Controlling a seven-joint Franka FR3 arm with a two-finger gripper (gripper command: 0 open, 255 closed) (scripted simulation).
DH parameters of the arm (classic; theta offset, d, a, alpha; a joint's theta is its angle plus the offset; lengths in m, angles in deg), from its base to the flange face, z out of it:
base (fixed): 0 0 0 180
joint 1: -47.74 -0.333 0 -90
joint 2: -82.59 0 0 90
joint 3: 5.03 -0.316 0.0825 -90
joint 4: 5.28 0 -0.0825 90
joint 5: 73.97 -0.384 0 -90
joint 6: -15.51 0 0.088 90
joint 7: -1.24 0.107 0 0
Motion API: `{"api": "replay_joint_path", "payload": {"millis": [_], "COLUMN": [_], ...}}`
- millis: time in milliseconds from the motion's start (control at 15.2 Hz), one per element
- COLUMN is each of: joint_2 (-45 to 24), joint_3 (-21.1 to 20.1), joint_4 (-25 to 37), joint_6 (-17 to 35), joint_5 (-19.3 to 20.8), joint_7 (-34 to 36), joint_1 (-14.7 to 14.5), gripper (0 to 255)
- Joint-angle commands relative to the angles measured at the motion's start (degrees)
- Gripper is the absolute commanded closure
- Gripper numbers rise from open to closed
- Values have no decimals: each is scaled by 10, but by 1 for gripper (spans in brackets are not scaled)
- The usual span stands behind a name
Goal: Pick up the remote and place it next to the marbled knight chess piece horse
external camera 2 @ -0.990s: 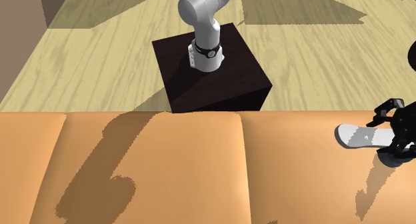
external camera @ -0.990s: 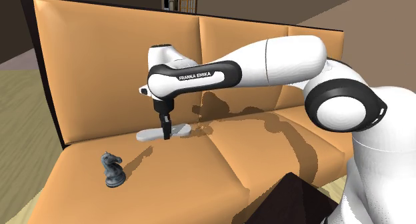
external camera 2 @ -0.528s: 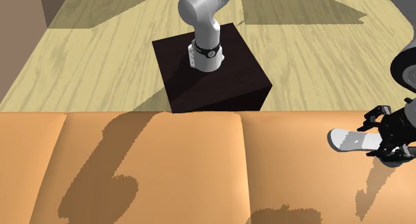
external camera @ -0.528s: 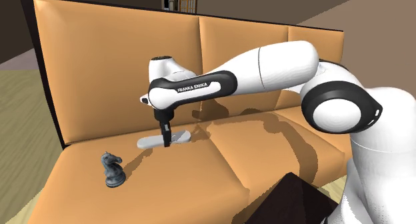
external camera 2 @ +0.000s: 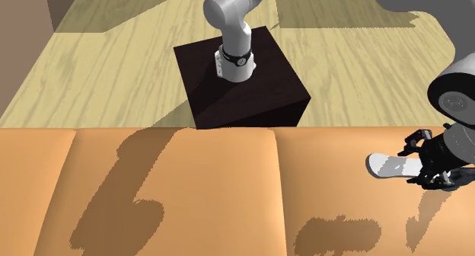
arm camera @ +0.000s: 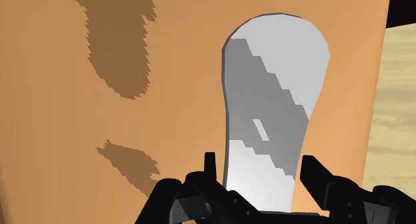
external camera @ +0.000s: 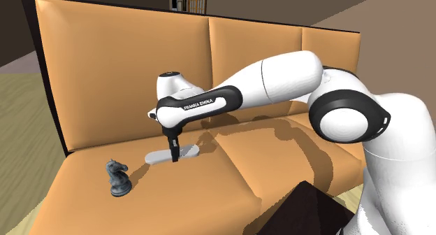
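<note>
Remote sits closer to the knight chess piece; your fingers pinch it near its middle.

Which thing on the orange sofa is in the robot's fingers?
The flat white remote: the black fingers clasp it. The dark grey knight chess piece stands alone, untouched.

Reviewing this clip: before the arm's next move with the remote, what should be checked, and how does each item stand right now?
1. Grip: gripper shut on the remote: ok.
2. Target: knight upright on the sofa seat: ok.
3. Path: seat between remote and knight bare: ok.
4. Placement: remote beside knight: not ok, they are apart.
5. Clearance: remote lifted off the cushion: cannot tell.
</note>
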Motion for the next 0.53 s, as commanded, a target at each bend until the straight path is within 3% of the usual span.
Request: {"api": "replay_joint_path", "payload": {"millis": [0, 462], "joint_2": [-4, -30], "joint_3": [-1, -4], "joint_4": [-8, -22], "joint_6": [13, 53], "joint_5": [-1, -6], "joint_7": [-1, -3], "joint_1": [0, 1], "gripper": [255, 255]}}
